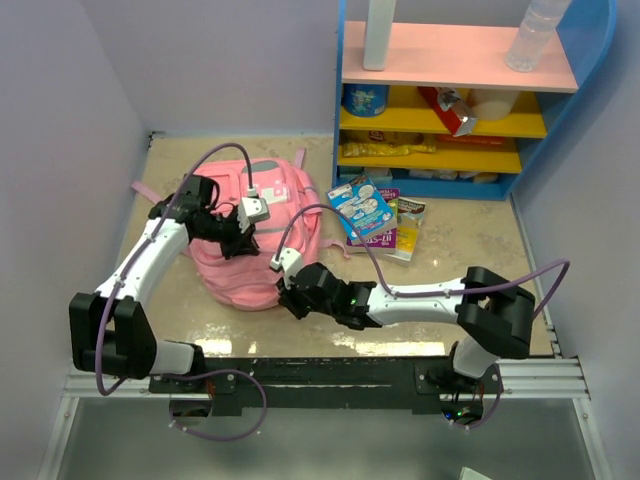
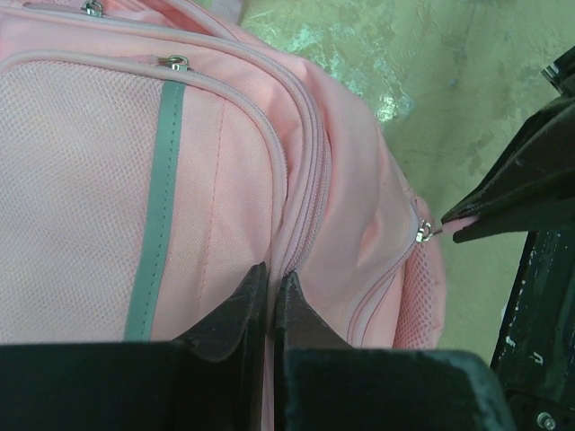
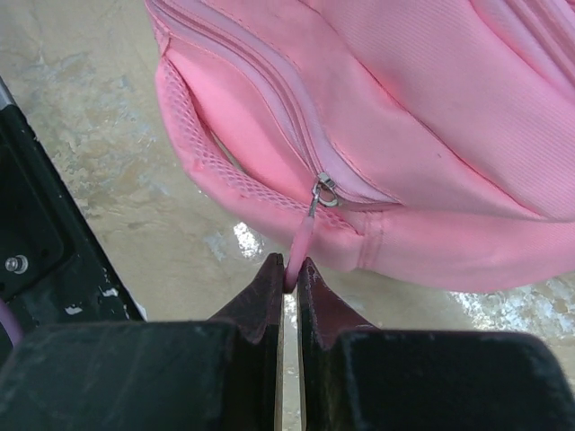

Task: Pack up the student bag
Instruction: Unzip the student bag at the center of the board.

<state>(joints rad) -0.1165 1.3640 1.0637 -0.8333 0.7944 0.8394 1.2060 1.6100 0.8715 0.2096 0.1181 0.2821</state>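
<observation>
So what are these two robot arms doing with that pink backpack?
They're getting the backpack ready for packing. The left claw is pinched shut on fabric beside a zipper seam, while the right claw grips the pink zipper pull at the bag's near edge. That zipper looks closed. A few booklets lie on the table beside the bag, not yet packed.

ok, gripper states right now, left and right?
left gripper: shut, pinching student bag fabric by a zip seam.
right gripper: shut on the pink zipper pull.
</observation>
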